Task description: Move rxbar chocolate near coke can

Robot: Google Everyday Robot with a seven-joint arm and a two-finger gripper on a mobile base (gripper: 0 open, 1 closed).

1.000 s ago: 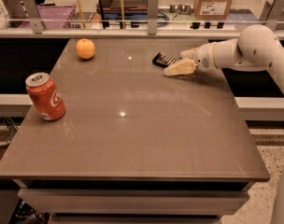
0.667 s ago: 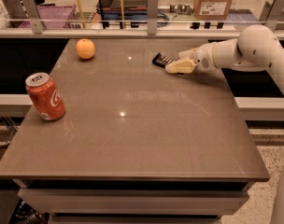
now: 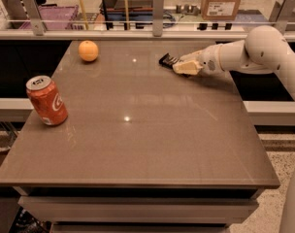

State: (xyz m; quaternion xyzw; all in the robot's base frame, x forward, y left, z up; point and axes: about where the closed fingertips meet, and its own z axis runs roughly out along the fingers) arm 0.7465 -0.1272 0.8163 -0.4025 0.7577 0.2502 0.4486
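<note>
rxbar chocolate (image 3: 167, 59): flat black wrapper, far right, touching gripper tip | gripper (image 3: 182, 67): smooth cream plastic, open/closed can't tell | coke can (image 3: 46, 101): red aluminium cylinder, near left | table (image 3: 138, 144): glossy grey-brown

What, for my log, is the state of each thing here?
Can: upright, near the table's left edge.
Orange: resting at the far left.
Bar: lying at the far right, far from the can.
Gripper: low over the table, at the bar.
</note>
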